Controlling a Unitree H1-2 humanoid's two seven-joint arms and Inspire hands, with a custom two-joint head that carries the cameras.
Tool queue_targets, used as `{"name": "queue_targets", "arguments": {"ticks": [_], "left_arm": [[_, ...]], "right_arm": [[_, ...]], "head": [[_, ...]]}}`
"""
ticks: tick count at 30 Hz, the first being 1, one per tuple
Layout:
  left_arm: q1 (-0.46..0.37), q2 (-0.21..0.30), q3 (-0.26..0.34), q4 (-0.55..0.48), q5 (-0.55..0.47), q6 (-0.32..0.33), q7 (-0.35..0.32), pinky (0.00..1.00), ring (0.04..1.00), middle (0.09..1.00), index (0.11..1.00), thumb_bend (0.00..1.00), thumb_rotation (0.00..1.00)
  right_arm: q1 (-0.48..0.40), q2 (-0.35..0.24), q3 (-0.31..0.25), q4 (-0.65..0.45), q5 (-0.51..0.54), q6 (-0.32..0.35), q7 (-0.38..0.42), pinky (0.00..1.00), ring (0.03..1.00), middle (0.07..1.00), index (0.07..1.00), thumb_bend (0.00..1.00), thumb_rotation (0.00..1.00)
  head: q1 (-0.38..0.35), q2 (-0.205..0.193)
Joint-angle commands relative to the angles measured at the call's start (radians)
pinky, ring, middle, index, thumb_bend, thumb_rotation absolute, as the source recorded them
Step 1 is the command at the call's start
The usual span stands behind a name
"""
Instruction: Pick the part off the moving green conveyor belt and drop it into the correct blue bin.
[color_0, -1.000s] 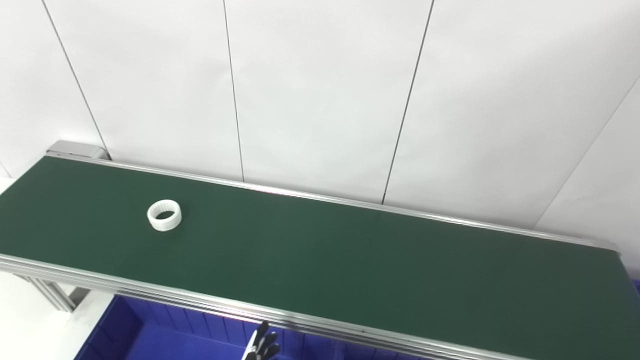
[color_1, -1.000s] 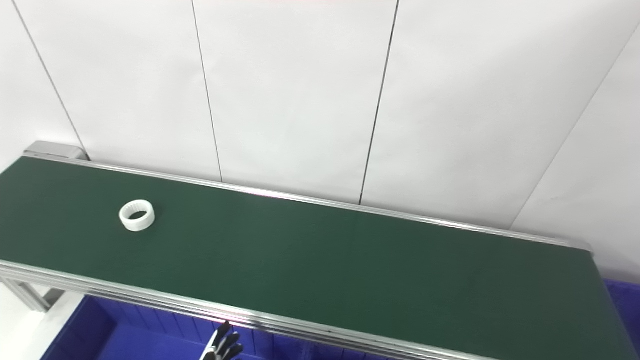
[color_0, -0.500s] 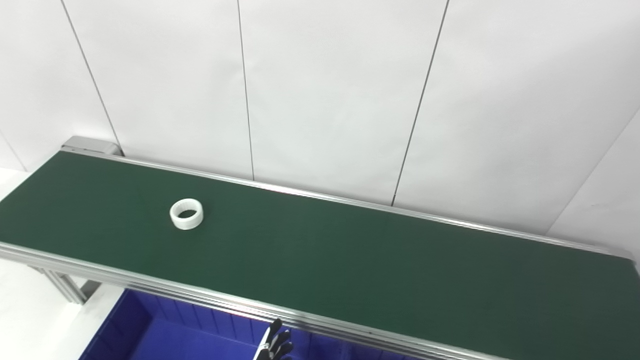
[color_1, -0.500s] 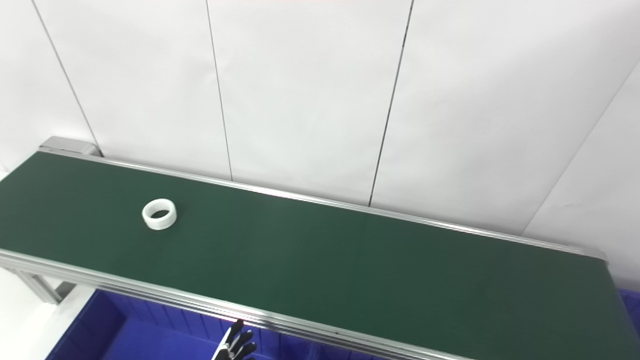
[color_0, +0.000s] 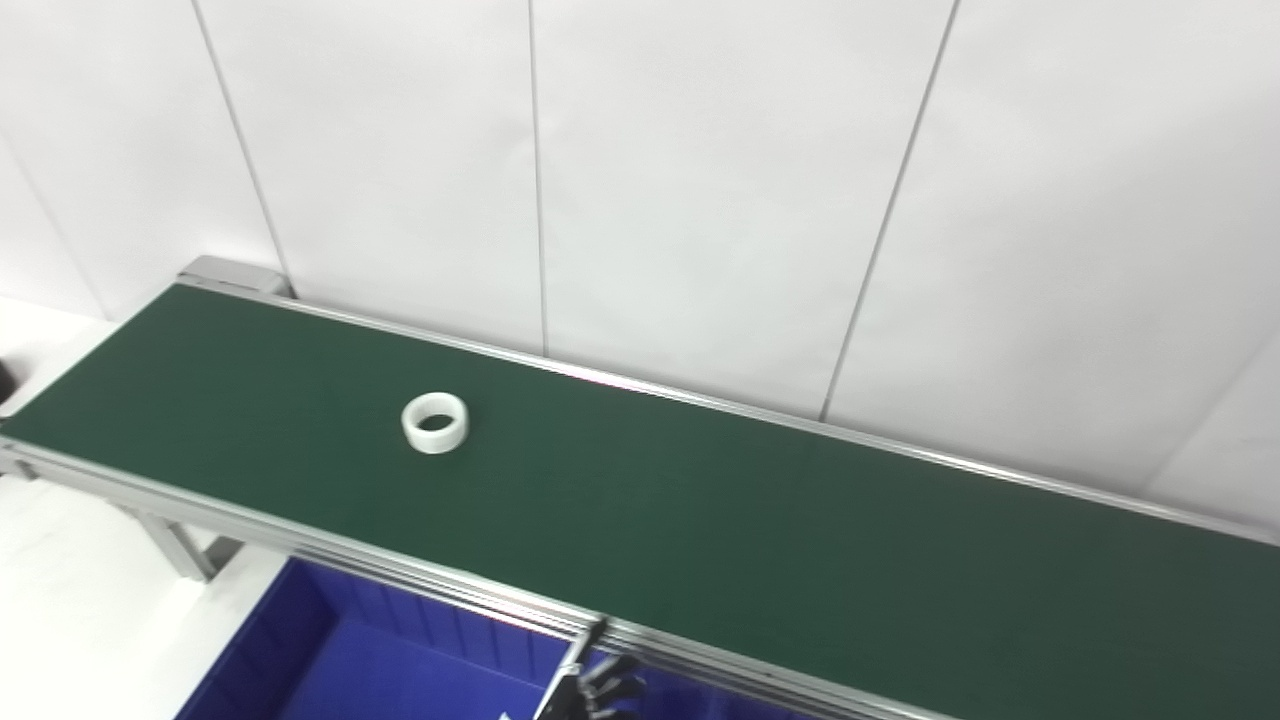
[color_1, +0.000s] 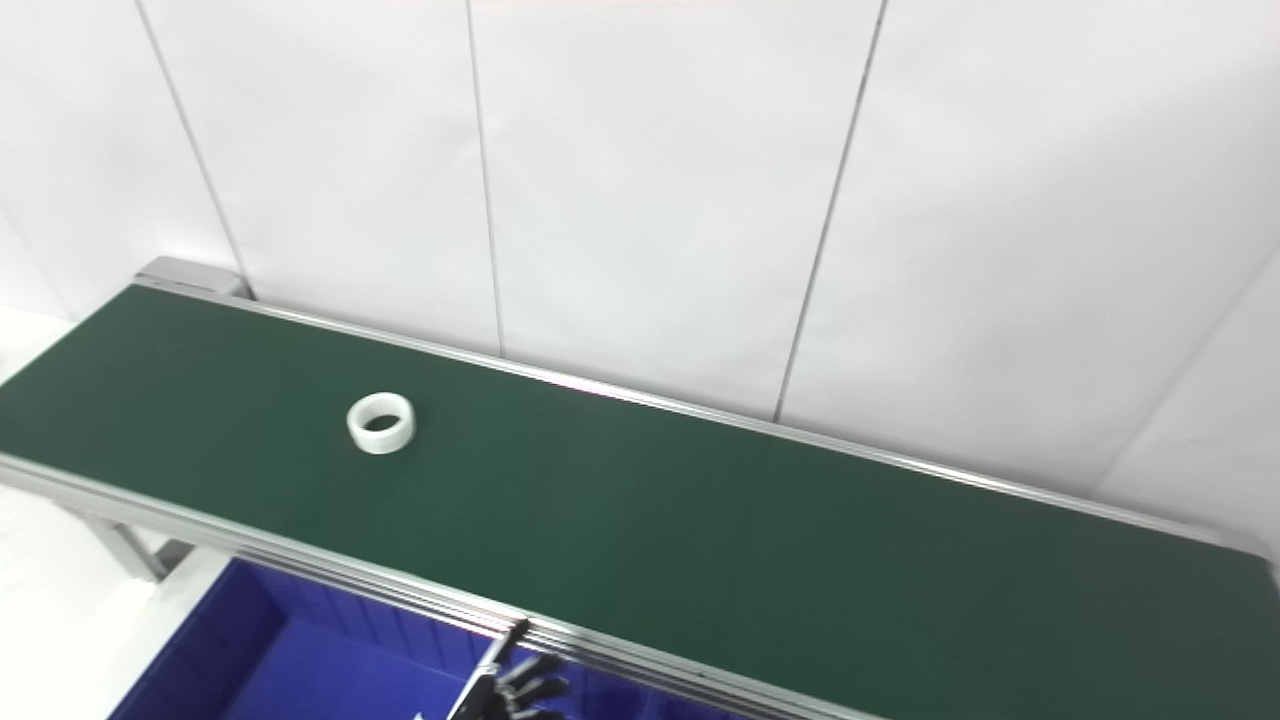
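White ring part (color_0: 435, 423) lies flat on the green conveyor belt (color_0: 760, 530), hole facing up, and we see it towards the belt's left end, roughly midway between the far rail and the near rail. Nothing touches it. Its inner wall looks faintly ribbed, though we cannot make out the detail.

We see the belt run slantwise across both views, from the upper left down to the lower right, framed by silver aluminium rails (color_1: 300, 556) along both long edges. Its left end shows a grey metal end cap (color_0: 228, 272) at the far corner. Behind the far rail stands a white panelled wall (color_0: 700, 180) with thin dark seams.

Below the near rail, at the bottom of the views, we see a blue bin (color_0: 330, 660) with ribbed inner walls, its floor bare where we can see it. A support leg (color_0: 180, 545) of the belt frame stands just left of the bin.

Only one hand shows: the left hand (color_1: 515, 688), dark-fingered, pokes up from the bottom edge just below the near rail, in front of the blue bin, well apart from the ring part. Its fingers (color_0: 612, 688) look fanned apart and it grips nothing. Much of the hand is cut off by the picture's edge, so we cannot see its palm. We see nothing of the right hand in either view.
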Motion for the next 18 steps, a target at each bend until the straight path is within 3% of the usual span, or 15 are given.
{"name": "queue_targets", "arguments": {"ticks": [1,3,6,11,18], "left_arm": [[-0.029,0.019,0.009,-0.112,-0.071,0.029,-0.03,0.66,0.725,0.755,0.816,0.91,0.29],[-0.063,0.046,0.034,-0.173,-0.102,0.065,-0.039,0.63,0.687,0.741,0.783,0.92,0.24],[-0.151,0.09,0.094,-0.232,-0.091,0.09,-0.04,0.61,0.651,0.725,0.801,0.96,0.12],[-0.331,0.175,0.198,-0.278,0.052,0.146,-0.028,0.6,0.654,0.743,0.826,1.0,0.1],[-0.545,0.321,0.251,-0.236,0.266,0.194,-0.056,0.66,0.75,0.816,0.833,0.98,0.01]], "right_arm": [[-0.006,0.011,0.002,-0.028,-0.004,-0.02,0.01,0.96,0.993,1.0,1.0,0.79,1.0],[-0.009,0.016,0.006,-0.034,-0.02,-0.016,0.006,0.96,0.991,1.0,1.0,0.78,1.0],[-0.014,0.024,0.013,-0.043,-0.041,-0.015,0.003,0.95,0.97,0.994,1.0,0.74,1.0],[-0.023,0.033,0.026,-0.046,-0.055,-0.015,0.007,0.96,0.961,0.986,1.0,0.73,1.0],[-0.03,0.045,0.034,-0.049,-0.079,-0.013,0.001,0.95,0.944,0.971,1.0,0.76,1.0]], "head": [[-0.004,0.005],[-0.008,0.008],[-0.01,0.01],[-0.016,0.012],[-0.026,0.014]]}}
